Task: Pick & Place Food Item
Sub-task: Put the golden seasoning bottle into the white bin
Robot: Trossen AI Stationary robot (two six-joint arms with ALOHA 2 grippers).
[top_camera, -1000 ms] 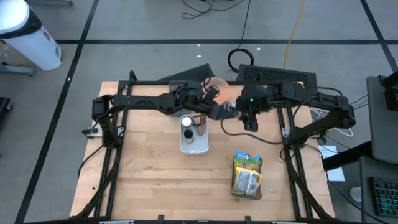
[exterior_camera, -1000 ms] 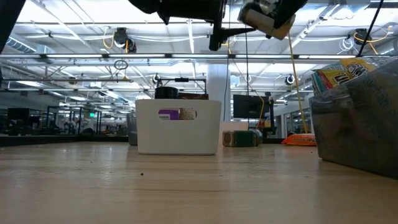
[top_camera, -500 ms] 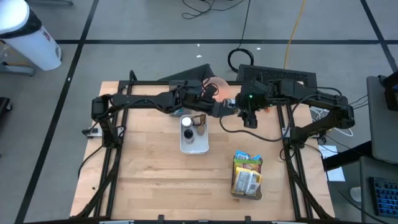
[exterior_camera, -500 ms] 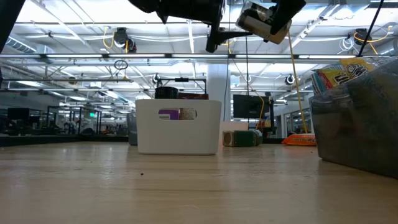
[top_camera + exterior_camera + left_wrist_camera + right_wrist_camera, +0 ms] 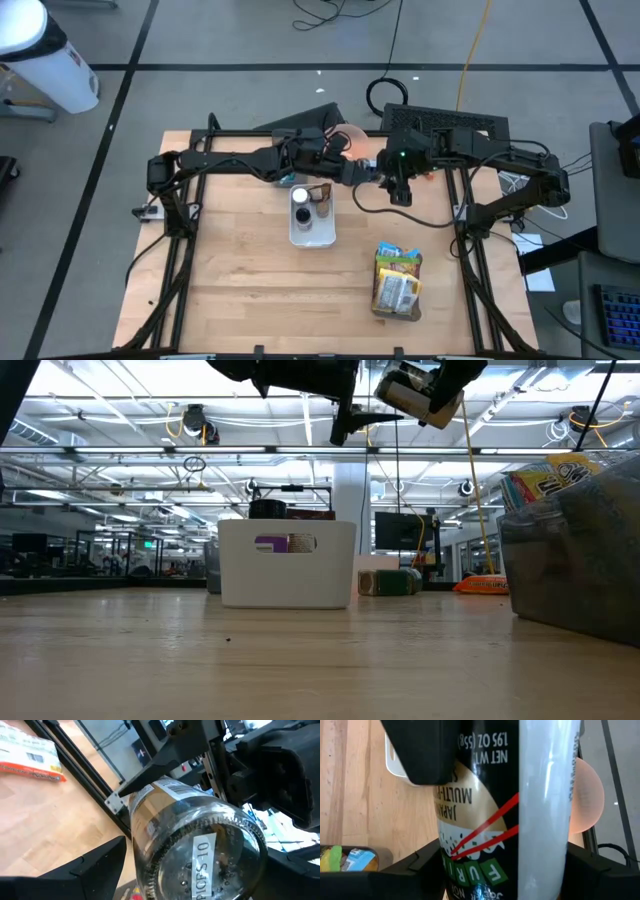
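Note:
A glass seasoning jar (image 5: pixel 366 167) with a dark label is held high over the table's far middle, between my two grippers. My right gripper (image 5: pixel 502 847) is shut on its cap end. My left gripper (image 5: pixel 197 850) stands open around its glass base (image 5: pixel 200 860), one finger on each side; I see no hold there. In the right wrist view one left finger (image 5: pixel 420 750) shows beside the jar. In the low view the jar (image 5: pixel 412 392) hangs tilted near the picture's top. My right gripper pinches the jar between its two fingers, on opposite sides of the labelled body (image 5: pixel 470 870) near the cap end. The jar sticks out forward from the fingers, toward my left gripper. It is lifted clear, far above the table, lying tilted rather than upright.
A white bin (image 5: pixel 312 232) holding other jars stands to the front left of the handover spot. A clear bin (image 5: pixel 398 283) of snack packets sits near the table's right front. A pink disc (image 5: pixel 587 795) lies at the far edge, and an orange packet (image 5: pixel 30 755) lies on the wood.
The jar and the two grippers around it have shifted a little toward the table's far edge. My left gripper has turned slightly at the jar's base. The jar stays lifted clear.

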